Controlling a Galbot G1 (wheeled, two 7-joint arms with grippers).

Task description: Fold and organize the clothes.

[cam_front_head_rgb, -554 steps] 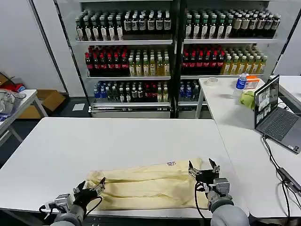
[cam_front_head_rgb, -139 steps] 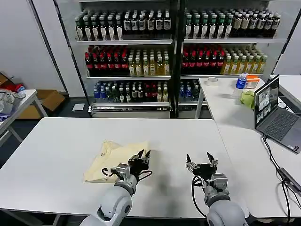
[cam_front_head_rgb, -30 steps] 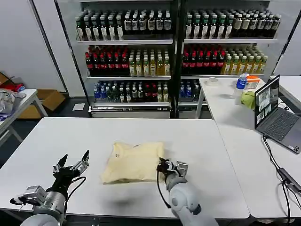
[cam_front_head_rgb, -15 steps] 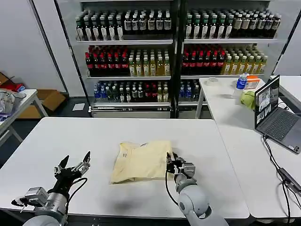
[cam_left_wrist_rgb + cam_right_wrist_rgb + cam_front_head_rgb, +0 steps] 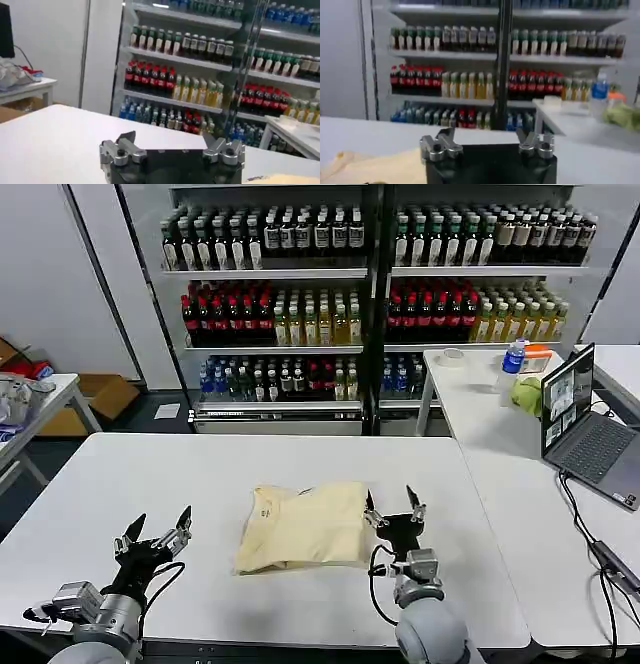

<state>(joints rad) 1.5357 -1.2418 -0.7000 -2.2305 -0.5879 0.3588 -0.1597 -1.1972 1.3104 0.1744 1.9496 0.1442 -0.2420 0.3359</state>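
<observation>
- Shirt (image 5: 303,526) lies folded into a compact, roughly square packet near the middle of the worktop (image 5: 150,474), a little nearer its front edge, well clear of every corner.
- Right hand (image 5: 392,512) hovers just beside the packet's right edge, fingers spread apart and gripping nothing.
- Left hand (image 5: 153,534) is parked near the front-left corner, fingers likewise splayed and empty, well apart from the shirt.
- Risk, as I judge it: if the right fingers were lowered at the right edge, a sideways move could snag the thin fabric and drag the top layer open.
- The front-left corner looks loose and puffed, so a nudge there might undo the fold.
- Long axis is barely marked, running left to right and slightly skewed to the front edge; the neck end seems to point toward the back-left.
</observation>
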